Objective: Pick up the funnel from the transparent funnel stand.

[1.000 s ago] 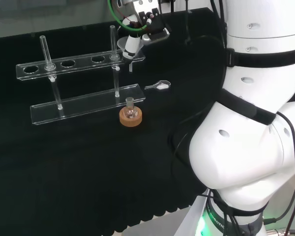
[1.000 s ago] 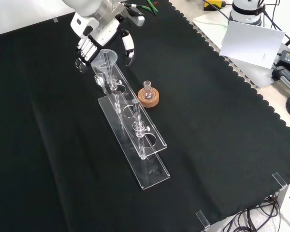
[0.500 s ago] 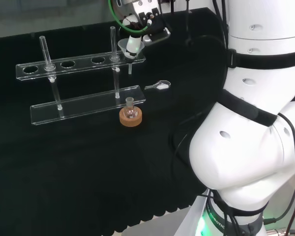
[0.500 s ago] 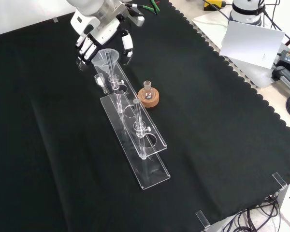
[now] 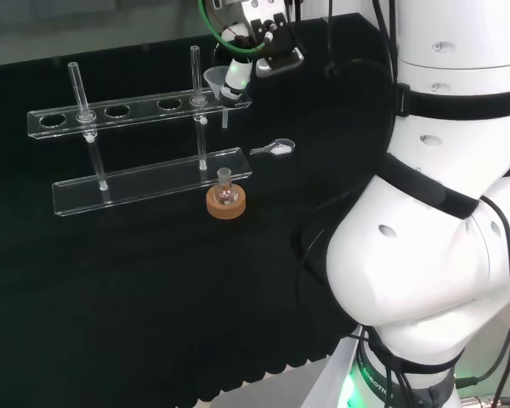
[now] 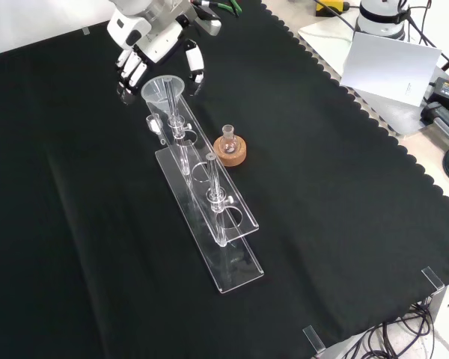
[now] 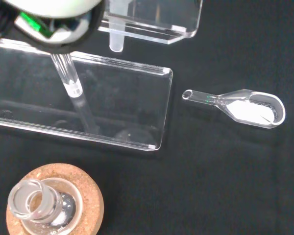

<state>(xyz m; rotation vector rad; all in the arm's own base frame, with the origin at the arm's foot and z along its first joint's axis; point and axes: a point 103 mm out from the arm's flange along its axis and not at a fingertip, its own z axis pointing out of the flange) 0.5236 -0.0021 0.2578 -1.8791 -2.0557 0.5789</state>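
On the near side of the head view, the black bench (image 5: pixel 153 297) is lying bare. A little farther in, a small flask (image 5: pixel 225 192) is sitting upright in a cork ring (image 5: pixel 225 205), so its round bottom is not rolling away. To its right in that view, a clear scoop (image 5: pixel 274 148) with white powder in it is lying flat on the cloth.

Just behind the flask, the clear stand (image 5: pixel 144 115) is stretching from left to right. Its low plate is resting on the bench, and two thin posts are holding up a top plate with round holes. The holes are there so a funnel can hang with its spout pointing down.

The funnel (image 5: pixel 218 83) is sitting at the right end of the top plate in the head view, with its wide cup up and its spout poking down through the plate. In the front view the funnel (image 6: pixel 163 90) is at the far end of the stand.

Farthest off, the hand (image 5: pixel 253 47) is hanging right by the funnel. Its fingers (image 6: pixel 132 69) are still spread wide beside the cup. They are not pinching it yet, and the funnel is not lifting off the stand.
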